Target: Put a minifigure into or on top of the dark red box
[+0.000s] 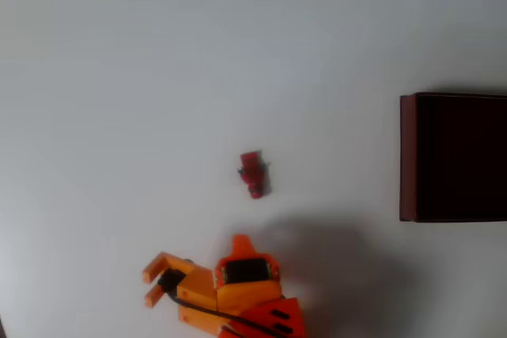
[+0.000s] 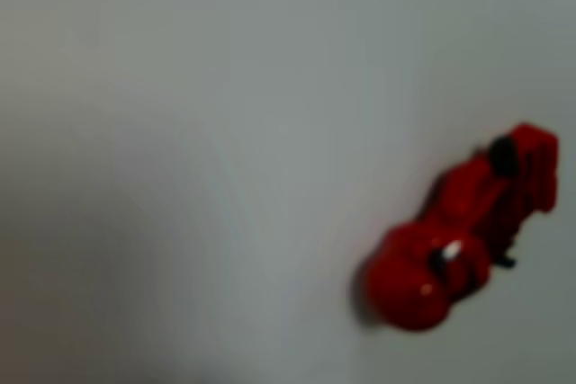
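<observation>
In the wrist view the minifigure [image 2: 459, 236] is lying on its side on the pale table [image 2: 180, 132], blurred, its rounded head pointing toward the lower left of the picture and its legs toward the upper right.

In the overhead view the orange gripper [image 1: 238, 241] is sitting at the bottom edge, below the minifigure [image 1: 253, 173] and slightly to its left, apart from it and not touching it. One pointed orange tip is aiming up toward the figure; whether the jaws are parted or together cannot be told from this angle. Nothing is showing between them.

The minifigure is resting on the bare white table [image 1: 158, 77] near the middle of the picture, lying flat, well apart from everything else.

Farther off, to the right of the minifigure, the dark red box [image 1: 408, 156] is standing at the right edge, cut off by the frame, its thin reddish wall facing the figure and its interior looking almost black.
</observation>
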